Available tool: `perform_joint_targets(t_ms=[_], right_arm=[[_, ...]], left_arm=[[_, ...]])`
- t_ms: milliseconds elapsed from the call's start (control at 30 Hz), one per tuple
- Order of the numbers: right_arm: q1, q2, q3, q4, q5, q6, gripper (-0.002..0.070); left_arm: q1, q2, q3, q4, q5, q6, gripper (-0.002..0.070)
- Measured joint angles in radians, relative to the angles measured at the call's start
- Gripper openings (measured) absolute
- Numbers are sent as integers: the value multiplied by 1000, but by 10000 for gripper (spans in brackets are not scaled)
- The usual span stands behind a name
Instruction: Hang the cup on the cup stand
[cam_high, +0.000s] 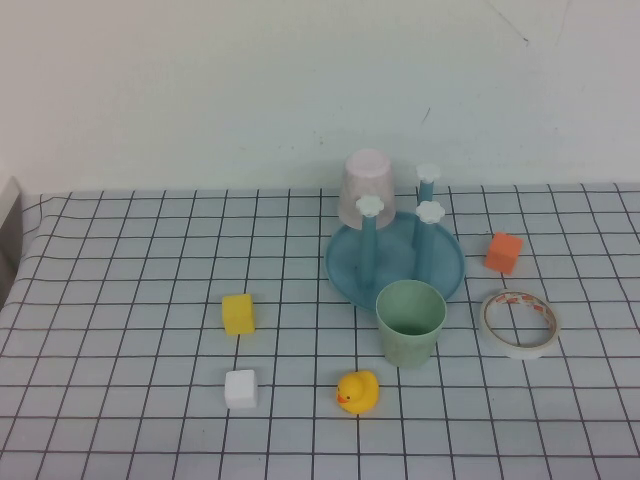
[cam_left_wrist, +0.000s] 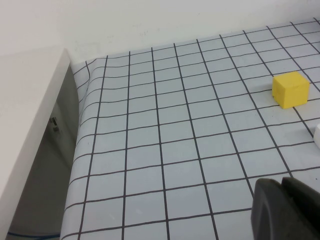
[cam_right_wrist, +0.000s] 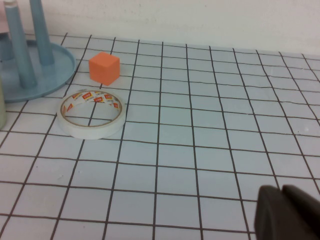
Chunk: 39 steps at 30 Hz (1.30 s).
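With the left tool and right tool both closed, empty and parked off the table's near corners, the upright mint-green cup, touching the cup stand, could be tipped over if approached carelessly.

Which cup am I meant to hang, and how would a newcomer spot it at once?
Find the round blue cup stand near the middle of the checked table. The cup stands upright, mouth up, just in front of the stand's near rim, with the tape roll to its right. It is pale mint green, unlike the pink cup already upside down on a rear peg.
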<state>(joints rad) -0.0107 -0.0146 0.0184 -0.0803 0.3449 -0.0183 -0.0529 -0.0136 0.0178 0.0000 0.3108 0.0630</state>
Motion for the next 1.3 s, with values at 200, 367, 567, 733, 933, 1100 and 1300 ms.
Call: perform_joint_targets(t_ms=[200, 367, 567, 733, 933, 1100, 1300], right_arm=[[0, 0, 0, 0, 0, 0, -1], [0, 0, 0, 0, 0, 0, -1], [0, 0, 0, 0, 0, 0, -1], [0, 0, 0, 0, 0, 0, -1], [0, 0, 0, 0, 0, 0, -1], [0, 0, 0, 0, 0, 0, -1], [0, 0, 0, -30, 0, 0, -1]], left_arm=[[0, 0, 0, 0, 0, 0, -1], [0, 0, 0, 0, 0, 0, -1], [0, 0, 0, 0, 0, 0, -1], [0, 0, 0, 0, 0, 0, -1], [0, 0, 0, 0, 0, 0, -1], [0, 0, 0, 18, -1, 0, -1], [0, 0, 0, 36, -2, 0, -1]])
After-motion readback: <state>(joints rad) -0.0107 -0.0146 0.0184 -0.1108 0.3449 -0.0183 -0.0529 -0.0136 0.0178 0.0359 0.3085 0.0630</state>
